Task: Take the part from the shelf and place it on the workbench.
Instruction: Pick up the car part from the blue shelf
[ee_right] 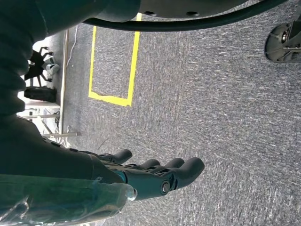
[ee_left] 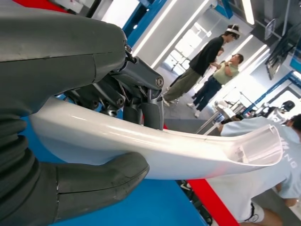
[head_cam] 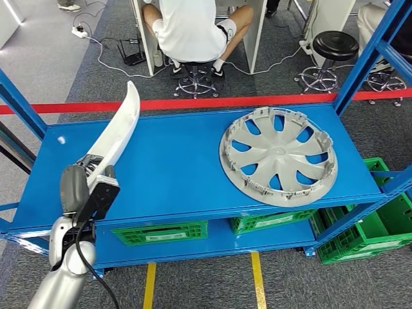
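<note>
The left hand (head_cam: 90, 183) grips the white curved trim part (head_cam: 119, 125) at its lower end, long axis rising away over the blue shelf (head_cam: 185, 167); the right hand (ee_right: 156, 176) hangs released

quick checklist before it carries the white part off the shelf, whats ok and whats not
1. Grip on the white part: ok. The left hand holds it at its lower end, thumb on one side and fingers on the other.
2. Part clear of the blue shelf: cannot tell. It rises tilted above the shelf, but its lower end is hidden by the hand.
3. Wheel cover out of the way: ok. It lies flat, well apart from the part.
4. Right hand free: ok. It hangs over the grey floor with fingers extended, holding nothing.
5. Workbench ready: cannot tell.
</note>
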`<state>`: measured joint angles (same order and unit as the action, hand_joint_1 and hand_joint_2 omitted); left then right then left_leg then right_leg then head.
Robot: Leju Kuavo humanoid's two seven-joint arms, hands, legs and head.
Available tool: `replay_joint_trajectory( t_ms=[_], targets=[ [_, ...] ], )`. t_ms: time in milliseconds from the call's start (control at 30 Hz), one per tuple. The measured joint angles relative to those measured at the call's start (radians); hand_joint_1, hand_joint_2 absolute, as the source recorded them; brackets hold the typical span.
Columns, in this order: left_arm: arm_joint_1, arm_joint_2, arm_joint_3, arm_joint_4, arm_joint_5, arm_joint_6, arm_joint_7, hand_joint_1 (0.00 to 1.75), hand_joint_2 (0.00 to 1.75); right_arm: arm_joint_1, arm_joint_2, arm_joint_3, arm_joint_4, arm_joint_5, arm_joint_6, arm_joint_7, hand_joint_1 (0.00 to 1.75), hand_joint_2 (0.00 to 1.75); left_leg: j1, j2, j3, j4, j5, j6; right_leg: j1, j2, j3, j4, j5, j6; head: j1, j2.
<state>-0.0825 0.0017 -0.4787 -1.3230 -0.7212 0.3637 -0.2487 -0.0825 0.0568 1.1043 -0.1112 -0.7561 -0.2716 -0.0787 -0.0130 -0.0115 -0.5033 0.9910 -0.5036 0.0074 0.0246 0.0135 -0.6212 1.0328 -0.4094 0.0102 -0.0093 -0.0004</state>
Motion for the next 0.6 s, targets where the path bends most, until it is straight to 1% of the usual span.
replay_joint_trajectory(
  t_ms=[333,600],
  targets=[
    [0.012,0.007,-0.019,-0.029,0.001,0.007,-0.01,1.69,1.75,0.0,0.0,0.003,0.0,-0.005,0.0,-0.004,0.0,1.75,0.0,0.0,0.0,0.0,0.0,0.0,0.0,0.0,0.0,0.0,0.0,0.0,0.0,0.0],
    [0.025,0.008,-0.021,-0.047,0.002,0.03,-0.01,1.69,1.75,0.0,0.0,0.004,0.0,-0.012,0.0,-0.008,0.0,1.75,-0.003,0.0,0.0,0.001,0.0,0.001,-0.004,0.0,0.0,-0.001,0.002,0.003,0.0,0.0]
  ],
)
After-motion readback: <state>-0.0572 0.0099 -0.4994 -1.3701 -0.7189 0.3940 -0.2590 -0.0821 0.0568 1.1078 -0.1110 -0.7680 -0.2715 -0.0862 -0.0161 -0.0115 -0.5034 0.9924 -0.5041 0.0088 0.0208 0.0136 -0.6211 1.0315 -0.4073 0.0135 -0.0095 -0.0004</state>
